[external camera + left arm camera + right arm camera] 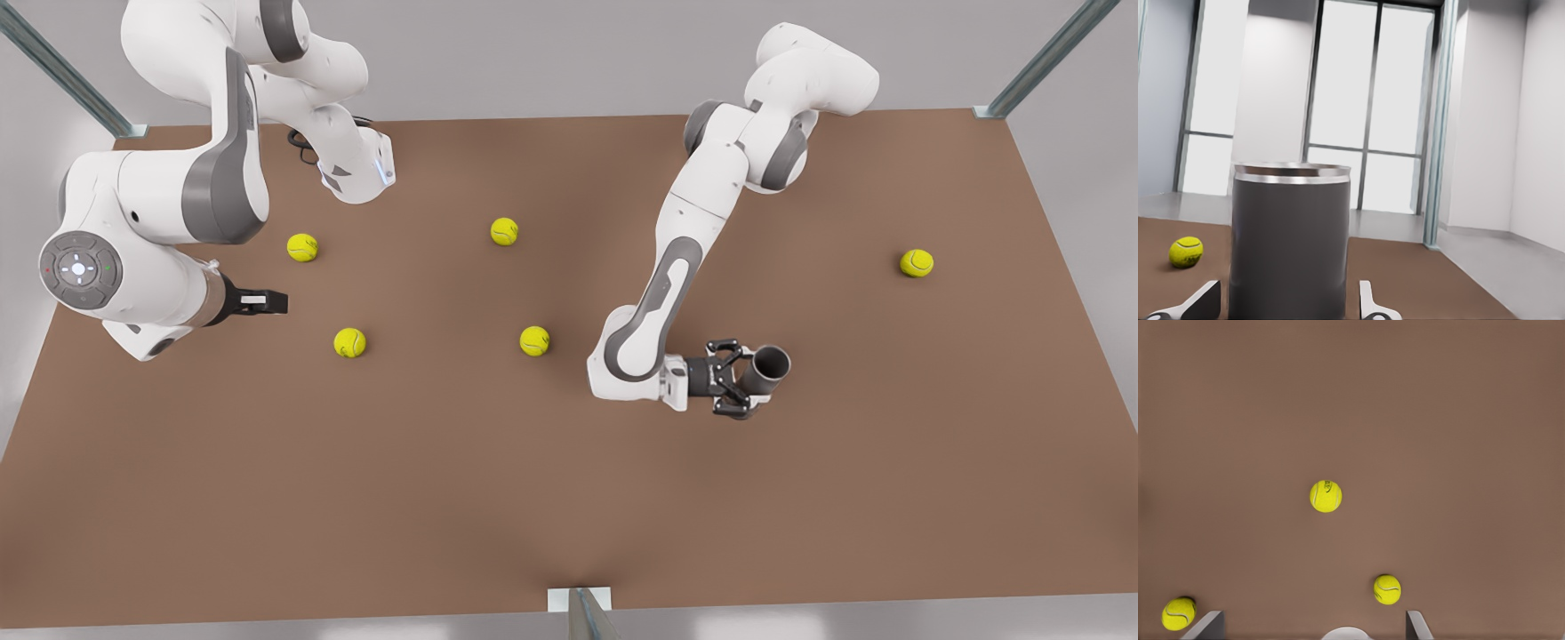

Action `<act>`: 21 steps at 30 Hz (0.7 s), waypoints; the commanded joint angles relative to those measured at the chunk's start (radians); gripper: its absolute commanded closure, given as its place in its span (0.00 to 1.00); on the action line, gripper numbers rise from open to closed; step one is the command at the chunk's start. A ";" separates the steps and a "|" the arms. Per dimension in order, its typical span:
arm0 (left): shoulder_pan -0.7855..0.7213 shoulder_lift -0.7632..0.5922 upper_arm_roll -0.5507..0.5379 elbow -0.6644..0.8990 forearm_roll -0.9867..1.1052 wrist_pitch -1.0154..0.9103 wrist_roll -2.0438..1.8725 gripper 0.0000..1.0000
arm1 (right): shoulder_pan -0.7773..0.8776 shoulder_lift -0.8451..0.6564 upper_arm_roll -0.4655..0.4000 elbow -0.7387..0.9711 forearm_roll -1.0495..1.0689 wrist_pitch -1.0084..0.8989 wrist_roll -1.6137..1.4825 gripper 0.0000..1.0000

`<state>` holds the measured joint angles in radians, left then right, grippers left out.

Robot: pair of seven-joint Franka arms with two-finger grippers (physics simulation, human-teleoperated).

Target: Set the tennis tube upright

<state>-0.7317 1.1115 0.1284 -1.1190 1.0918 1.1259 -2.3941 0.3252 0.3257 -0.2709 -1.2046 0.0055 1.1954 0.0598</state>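
The tennis tube (pixel 770 364) is a matte grey hollow cylinder standing upright on the brown table (pixel 569 498) at the front view's right of centre, its open mouth facing up. My left gripper (pixel 741 380) is level with it, on the arm at the front view's right. In the left wrist view the tennis tube (pixel 1290 240) stands between the fingers (pixel 1368 303), with a thin gap on each side, so my left gripper (pixel 1288 301) is open. My right gripper (pixel 267 302) waits open above the table at the front view's left, and the right wrist view shows my right gripper (pixel 1311 625) with nothing between its fingers.
Several yellow-green tennis balls lie loose on the table: one (pixel 534 340) near the left arm's elbow, one (pixel 349 342) and one (pixel 302 247) near my right gripper, one (pixel 504 231) farther back, and one (pixel 917 263) at the far right. Metal frame posts (pixel 1049 58) stand at the corners.
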 commanded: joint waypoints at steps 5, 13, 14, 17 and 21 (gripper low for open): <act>0.000 0.001 0.000 0.002 0.010 0.014 0.055 0.00 | 0.002 -0.001 -0.002 0.002 -0.001 0.000 -0.021 0.00; -0.023 0.010 -0.003 0.010 0.008 0.006 0.059 0.00 | 0.002 -0.001 -0.002 0.000 -0.001 0.000 -0.023 0.00; -0.025 0.019 -0.007 0.031 0.008 0.006 0.070 0.00 | 0.000 -0.001 -0.002 0.002 -0.001 0.000 -0.023 0.00; -0.046 0.094 -0.038 0.214 0.008 0.006 0.128 0.00 | 0.000 -0.001 -0.002 0.002 -0.001 0.000 -0.023 0.00; -0.005 0.015 -0.317 0.312 -0.003 0.038 0.450 0.00 | 0.002 -0.002 -0.002 0.005 -0.002 -0.002 -0.021 0.00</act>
<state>-0.7374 1.1355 -0.1380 -0.8208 1.0893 1.1475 -2.2908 0.3263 0.3252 -0.2724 -1.2006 0.0035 1.1949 0.0441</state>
